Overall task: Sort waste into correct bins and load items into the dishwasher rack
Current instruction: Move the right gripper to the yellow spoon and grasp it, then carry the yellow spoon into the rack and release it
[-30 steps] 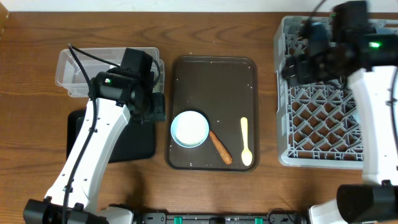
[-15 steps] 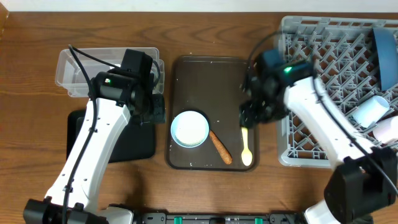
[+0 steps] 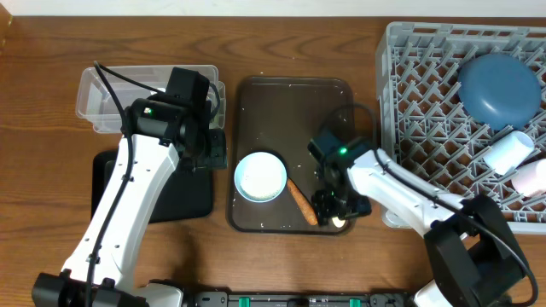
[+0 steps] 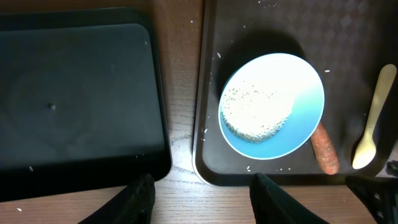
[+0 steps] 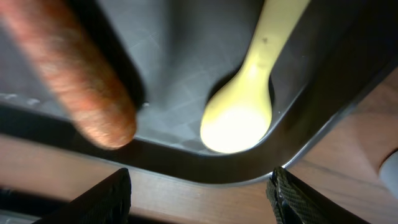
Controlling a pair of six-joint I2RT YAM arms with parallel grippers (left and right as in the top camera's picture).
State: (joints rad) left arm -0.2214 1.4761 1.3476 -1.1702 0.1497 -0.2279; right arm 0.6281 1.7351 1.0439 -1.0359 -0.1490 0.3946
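A pale bowl (image 3: 260,176) holding white rice (image 4: 255,115) sits on the dark brown serving tray (image 3: 290,102). An orange-brown carrot-like stick (image 3: 300,201) lies right of it. My right gripper (image 3: 334,209) is open and low over the tray's front right corner. Its fingers (image 5: 202,186) straddle the pale yellow spoon's bowl end (image 5: 239,121), with the stick (image 5: 81,81) to the left. My left gripper (image 3: 213,149) is open and empty (image 4: 199,186) between the black tray (image 4: 74,93) and the serving tray. The wrapper and tissue are not visible.
The grey dishwasher rack (image 3: 426,111) stands at the right with a dark blue plate (image 3: 499,88), a pale cup (image 3: 509,149) and a pinkish cup (image 3: 533,177) in it. The clear tub (image 3: 102,94) is at the back left. Rice grains dot the serving tray.
My right arm has swung from the rack to the serving tray and come down over the spoon. The blue plate now lies uncovered in the rack. My left arm has not moved.
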